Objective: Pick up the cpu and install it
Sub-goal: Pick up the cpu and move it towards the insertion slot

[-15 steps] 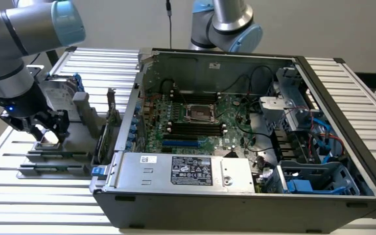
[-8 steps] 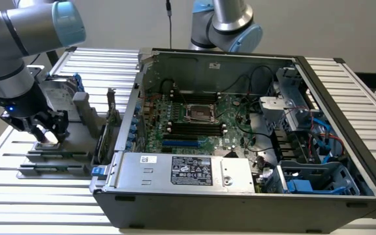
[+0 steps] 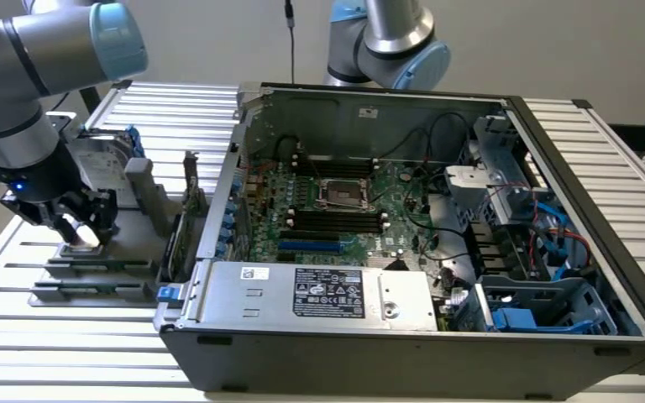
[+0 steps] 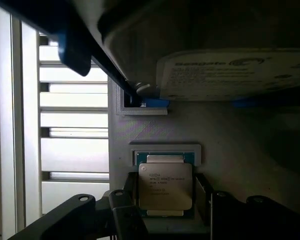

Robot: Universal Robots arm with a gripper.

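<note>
The cpu (image 4: 165,186), a small square chip with a silver top and thin green rim, lies flat in a recess of the grey fixture (image 4: 155,130). My gripper (image 4: 165,210) reaches down over it, and its dark fingers (image 4: 124,216) stand open on two opposite sides of the chip. In the exterior view the gripper (image 3: 80,228) stands low over the fixture (image 3: 98,267) at that view's left, with the cpu (image 3: 81,241) between its tips. The motherboard's bare socket (image 3: 338,194) sits inside the open computer case (image 3: 412,336).
A silver hard drive (image 4: 230,75) in a blue frame stands on the fixture just behind the gripper (image 3: 107,158). A second robot arm (image 3: 385,42) rises behind the case. Slatted white table (image 3: 65,353) surrounds everything.
</note>
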